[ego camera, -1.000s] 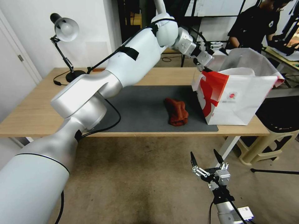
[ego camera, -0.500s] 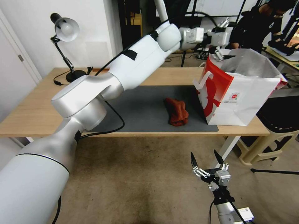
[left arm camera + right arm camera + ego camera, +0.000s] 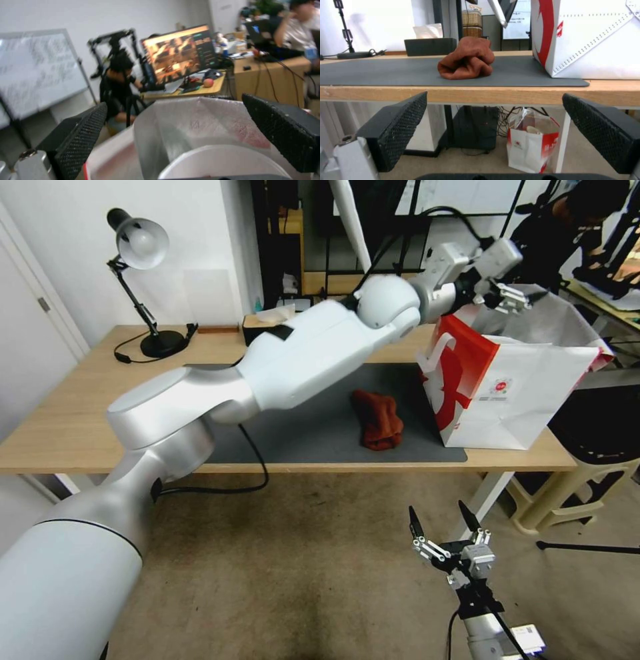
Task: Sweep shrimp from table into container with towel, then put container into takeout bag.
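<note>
The takeout bag (image 3: 513, 387) stands open at the right end of the table (image 3: 73, 400), white with a red side panel. My left gripper (image 3: 523, 300) hovers open over its mouth, holding nothing. In the left wrist view the left gripper (image 3: 173, 105) frames the bag's silvery lining (image 3: 200, 125) and the container (image 3: 220, 162), whose round white rim lies below it. The towel (image 3: 379, 419) lies crumpled on the grey mat (image 3: 300, 400), left of the bag. My right gripper (image 3: 443, 527) waits open below the table's front edge. The shrimp are hidden.
A desk lamp (image 3: 140, 240) and a black tissue box (image 3: 263, 323) stand along the table's far side. A beige stool (image 3: 587, 460) sits right of the table. Under the table stands a small red-and-white bag (image 3: 533, 142). Bare floor lies in front.
My left arm has swung up and to the right, from the bag's near left rim to above its opening. The bag now stands straighter. The right arm and towel have not moved.
</note>
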Robot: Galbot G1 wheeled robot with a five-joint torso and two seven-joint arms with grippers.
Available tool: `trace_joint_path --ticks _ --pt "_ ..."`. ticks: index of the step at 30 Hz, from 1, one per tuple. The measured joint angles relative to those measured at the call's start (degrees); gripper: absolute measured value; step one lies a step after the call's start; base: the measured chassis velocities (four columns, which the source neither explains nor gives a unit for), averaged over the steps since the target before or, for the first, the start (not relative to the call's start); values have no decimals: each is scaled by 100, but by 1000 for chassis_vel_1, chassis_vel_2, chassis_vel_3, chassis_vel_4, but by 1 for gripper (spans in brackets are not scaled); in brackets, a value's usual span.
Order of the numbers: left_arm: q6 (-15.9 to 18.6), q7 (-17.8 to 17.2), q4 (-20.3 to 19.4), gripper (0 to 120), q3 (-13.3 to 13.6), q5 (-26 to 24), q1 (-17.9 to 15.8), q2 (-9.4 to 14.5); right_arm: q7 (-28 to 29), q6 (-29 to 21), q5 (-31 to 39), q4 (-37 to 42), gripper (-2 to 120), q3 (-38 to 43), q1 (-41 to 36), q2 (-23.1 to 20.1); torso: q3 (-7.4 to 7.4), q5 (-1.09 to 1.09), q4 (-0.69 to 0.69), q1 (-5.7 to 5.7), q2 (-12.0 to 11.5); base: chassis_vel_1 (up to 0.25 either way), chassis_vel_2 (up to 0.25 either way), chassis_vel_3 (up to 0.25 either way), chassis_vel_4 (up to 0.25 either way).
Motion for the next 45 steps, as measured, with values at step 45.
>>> trace_joint_path --ticks 45 --pt "-1660 -2329 -4445 100 -4197 2492 7658 3731 109 -132 -8 404 100 4 -43 -107 0 -2 1 0 1 0 0 0 0"
